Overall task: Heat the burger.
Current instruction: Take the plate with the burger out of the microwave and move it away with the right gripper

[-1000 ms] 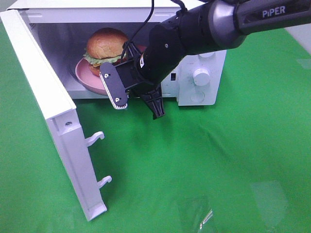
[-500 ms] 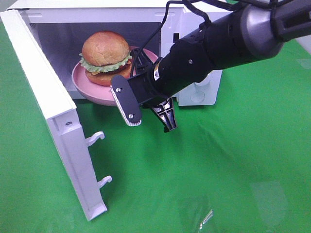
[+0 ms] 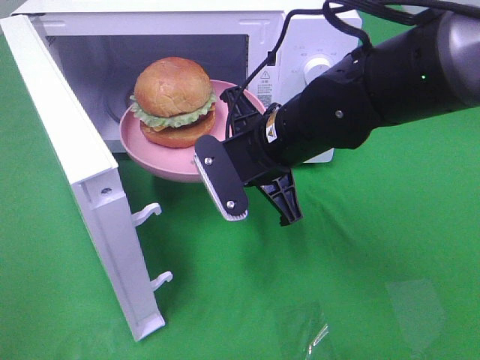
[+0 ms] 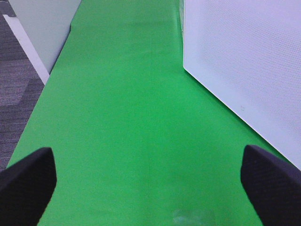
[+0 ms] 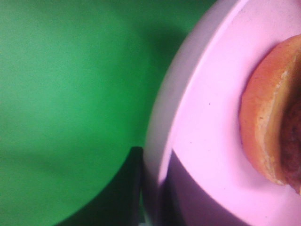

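The burger [image 3: 174, 101], with golden buns, green lettuce and an orange-brown patty, sits on a pink plate [image 3: 154, 154]. The plate hangs at the mouth of the open white microwave [image 3: 150, 22], part inside and part out in front. My right gripper [image 3: 225, 180] is shut on the plate's near right rim. The right wrist view shows the rim [image 5: 160, 141] up close, a dark finger [image 5: 129, 188] beside it, and the burger's bun [image 5: 263, 127]. My left gripper [image 4: 150, 188] is open and empty over green cloth, out of the high view.
The microwave door [image 3: 82, 172] swings open to the left, with two latch hooks [image 3: 150, 214] on its edge. A knob [image 3: 318, 67] is on the right panel. A white perforated panel [image 4: 235, 61] stands beside my left gripper. Green cloth [image 3: 360, 285] covers the table.
The right gripper has moved forward and right, out from the cavity. The plate with the burger has come with it, from deeper inside to the microwave's mouth.
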`<action>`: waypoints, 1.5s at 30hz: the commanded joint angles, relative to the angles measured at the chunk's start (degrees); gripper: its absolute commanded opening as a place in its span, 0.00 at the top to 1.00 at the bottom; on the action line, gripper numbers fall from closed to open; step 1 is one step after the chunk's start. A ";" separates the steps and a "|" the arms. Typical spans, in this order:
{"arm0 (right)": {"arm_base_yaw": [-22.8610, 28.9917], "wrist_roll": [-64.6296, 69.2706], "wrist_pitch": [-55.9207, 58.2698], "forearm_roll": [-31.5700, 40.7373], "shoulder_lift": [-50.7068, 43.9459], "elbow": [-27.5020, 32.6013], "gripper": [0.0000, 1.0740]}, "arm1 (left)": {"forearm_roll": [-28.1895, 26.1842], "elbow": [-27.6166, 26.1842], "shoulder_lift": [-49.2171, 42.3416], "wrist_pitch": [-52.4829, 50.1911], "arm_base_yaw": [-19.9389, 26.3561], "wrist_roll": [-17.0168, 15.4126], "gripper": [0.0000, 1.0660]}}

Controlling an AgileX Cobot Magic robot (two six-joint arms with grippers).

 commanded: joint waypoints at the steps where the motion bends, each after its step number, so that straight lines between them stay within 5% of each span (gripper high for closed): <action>1: -0.74 2.01 -3.90 1.09 -3.72 2.18 1.00 | 0.17 0.11 -0.97 -0.74 0.17 0.06 0.06; 26: -0.63 4.41 -1.72 1.09 -23.55 19.94 1.00 | 0.17 0.11 -0.97 -0.74 0.17 0.06 0.06; 34: -0.63 4.41 3.32 0.40 -33.35 27.33 1.00 | 0.17 0.11 -0.97 -0.74 0.17 0.06 0.06; 45: -0.63 10.49 14.78 -4.41 -44.81 30.19 1.00 | 0.17 0.11 -0.97 -0.74 0.17 0.06 0.06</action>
